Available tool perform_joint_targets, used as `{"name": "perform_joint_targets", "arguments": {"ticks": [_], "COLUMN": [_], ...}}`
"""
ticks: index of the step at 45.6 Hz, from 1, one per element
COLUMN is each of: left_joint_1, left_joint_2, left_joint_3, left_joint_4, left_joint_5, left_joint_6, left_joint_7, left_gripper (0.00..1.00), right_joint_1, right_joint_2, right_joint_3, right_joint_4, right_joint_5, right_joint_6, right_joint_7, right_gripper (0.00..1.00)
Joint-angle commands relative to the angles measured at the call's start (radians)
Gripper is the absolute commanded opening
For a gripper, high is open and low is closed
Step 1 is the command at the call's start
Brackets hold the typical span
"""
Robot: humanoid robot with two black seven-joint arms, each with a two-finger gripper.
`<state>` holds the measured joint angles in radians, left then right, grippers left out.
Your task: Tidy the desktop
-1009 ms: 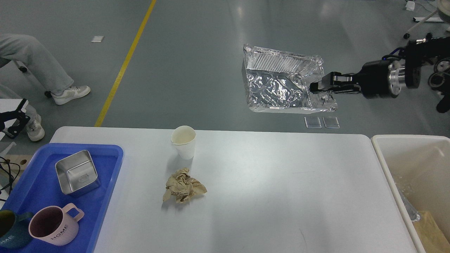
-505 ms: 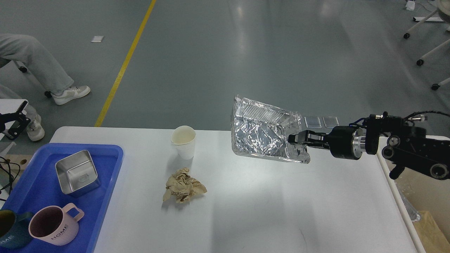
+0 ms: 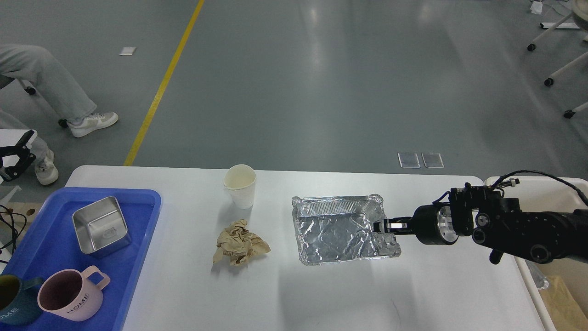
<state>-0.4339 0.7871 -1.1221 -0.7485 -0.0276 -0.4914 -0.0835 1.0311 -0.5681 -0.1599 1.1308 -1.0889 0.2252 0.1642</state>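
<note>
The white desktop (image 3: 413,299) fills the lower view. A crumpled silver foil tray (image 3: 340,232) lies flat, open side up, right of its middle; I cannot tell if it touches the surface. My right gripper (image 3: 379,226) reaches in from the right and is shut on the foil tray's right rim. A white paper cup (image 3: 240,185) stands upright near the far edge. A crumpled brown paper (image 3: 240,248) lies in front of it. A black clamp-like part (image 3: 14,161) at the far left edge may be my left gripper; its state is unclear.
A blue tray (image 3: 138,257) at the left holds a square steel container (image 3: 99,225), a pink mug (image 3: 71,294) and a dark mug (image 3: 11,299). A cream bin (image 3: 492,180) stands at the right, behind my right arm. A person's legs (image 3: 55,87) are at the far left.
My right gripper has carried the foil tray from high over the floor down and left to the desktop. The tray has turned from tilted to flat.
</note>
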Motion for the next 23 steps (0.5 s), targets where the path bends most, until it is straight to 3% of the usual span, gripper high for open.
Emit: {"name": "perform_joint_targets", "arguments": {"ticks": [1,8,15,23], "left_joint_1": [0.006,0.02,0.044,0.081], "left_joint_2": [0.026,0.086,0.107,0.159], "left_joint_3": [-0.002,0.002,-0.007,0.025], "left_joint_4": [-0.005,-0.022,-0.029,-0.098], "left_joint_5": [0.074,0.127,0.144,0.172], "left_joint_6": [-0.01,-0.022,-0.144,-0.038], "left_joint_7": [-0.016,-0.019,-0.036,-0.036], "left_gripper": [0.97,0.97,0.97,0.95], "right_joint_1": [0.038,0.064,0.072,0.076], "right_joint_2": [0.007,0.007,0.013,0.02], "right_joint_3": [-0.021,-0.024,-0.041,-0.05], "right_joint_4": [0.004,0.01,0.01,0.009], "right_joint_5": [0.043,0.083,0.083,0.083], "right_joint_6": [0.003,0.013,0.013,0.013], "right_joint_7": [-0.021,-0.029,-0.031,-0.031], "right_gripper": [0.0,0.0,0.0,0.0]}}
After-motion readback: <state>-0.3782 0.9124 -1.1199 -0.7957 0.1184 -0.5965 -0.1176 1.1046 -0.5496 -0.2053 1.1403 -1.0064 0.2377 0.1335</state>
